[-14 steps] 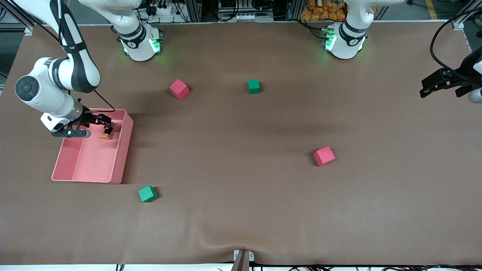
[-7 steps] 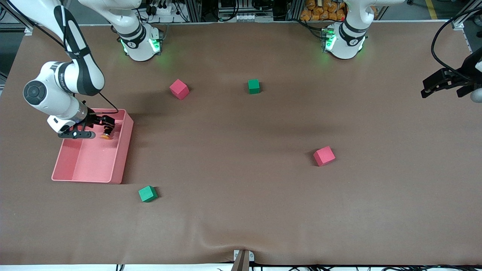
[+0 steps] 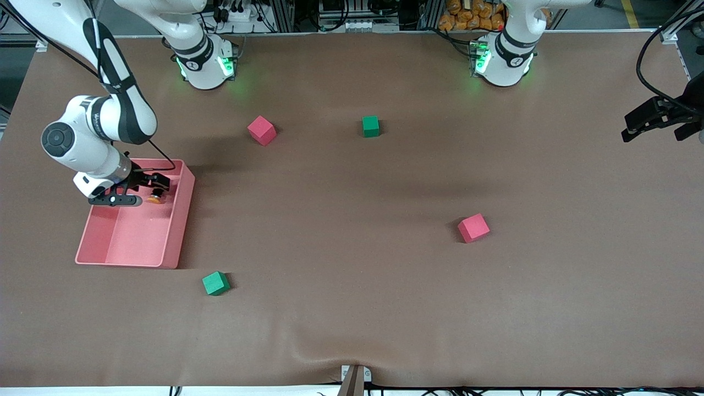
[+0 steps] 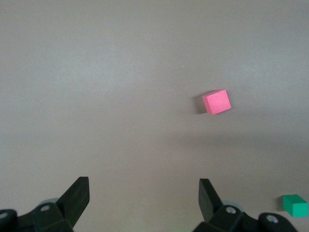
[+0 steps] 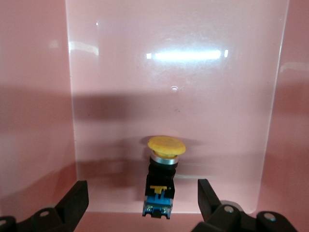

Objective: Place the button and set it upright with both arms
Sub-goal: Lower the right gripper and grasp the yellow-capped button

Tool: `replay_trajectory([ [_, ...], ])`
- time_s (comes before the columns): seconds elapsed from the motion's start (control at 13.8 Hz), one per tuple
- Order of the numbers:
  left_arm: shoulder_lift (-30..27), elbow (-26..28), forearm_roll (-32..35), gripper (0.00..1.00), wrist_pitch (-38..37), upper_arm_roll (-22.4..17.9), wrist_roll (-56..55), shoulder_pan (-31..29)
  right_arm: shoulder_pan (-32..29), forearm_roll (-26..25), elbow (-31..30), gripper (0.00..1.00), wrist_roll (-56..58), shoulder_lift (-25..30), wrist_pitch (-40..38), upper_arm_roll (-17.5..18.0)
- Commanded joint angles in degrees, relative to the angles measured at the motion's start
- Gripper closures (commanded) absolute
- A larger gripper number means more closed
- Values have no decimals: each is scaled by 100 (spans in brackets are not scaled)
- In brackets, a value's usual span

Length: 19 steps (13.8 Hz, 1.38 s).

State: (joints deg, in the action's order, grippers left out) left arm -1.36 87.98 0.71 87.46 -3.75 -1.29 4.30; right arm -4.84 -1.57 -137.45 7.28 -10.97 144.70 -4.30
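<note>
The button [image 3: 155, 196] has an orange cap and a black body with blue marks. It lies on the floor of the pink tray [image 3: 184, 220], in the part farther from the front camera. In the right wrist view the button [image 5: 161, 181] points its cap away from my right gripper [image 5: 141, 188]. The button's body lies below the open fingers without touching them. My right gripper [image 3: 157, 187] reaches down into the tray. My left gripper [image 3: 632, 126] hangs open and empty over the left arm's end of the table. In the left wrist view, bare table shows between the fingers of my left gripper [image 4: 145, 182].
Two red cubes [image 3: 262, 130] [image 3: 473, 227] and two green cubes [image 3: 370, 126] [image 3: 215, 283] lie scattered on the brown table. The left wrist view shows a red cube [image 4: 216, 102] and a green cube [image 4: 295, 205]. The tray's walls stand close around my right gripper.
My right arm has shifted slightly, bringing its open gripper a little closer to the button. My left gripper has hardly moved. The button has not moved.
</note>
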Motion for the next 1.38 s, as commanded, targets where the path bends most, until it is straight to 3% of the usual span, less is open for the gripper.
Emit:
replay_trajectory([
  [0.0,4,-44,-44,0,-10,15,77,-26,-192,-80,-62,0,63,-133,260,52],
  [1.31,-57,-61,-62,0,-28,67,86,0,-201,-80,-53,0,63,-599,190,52],
])
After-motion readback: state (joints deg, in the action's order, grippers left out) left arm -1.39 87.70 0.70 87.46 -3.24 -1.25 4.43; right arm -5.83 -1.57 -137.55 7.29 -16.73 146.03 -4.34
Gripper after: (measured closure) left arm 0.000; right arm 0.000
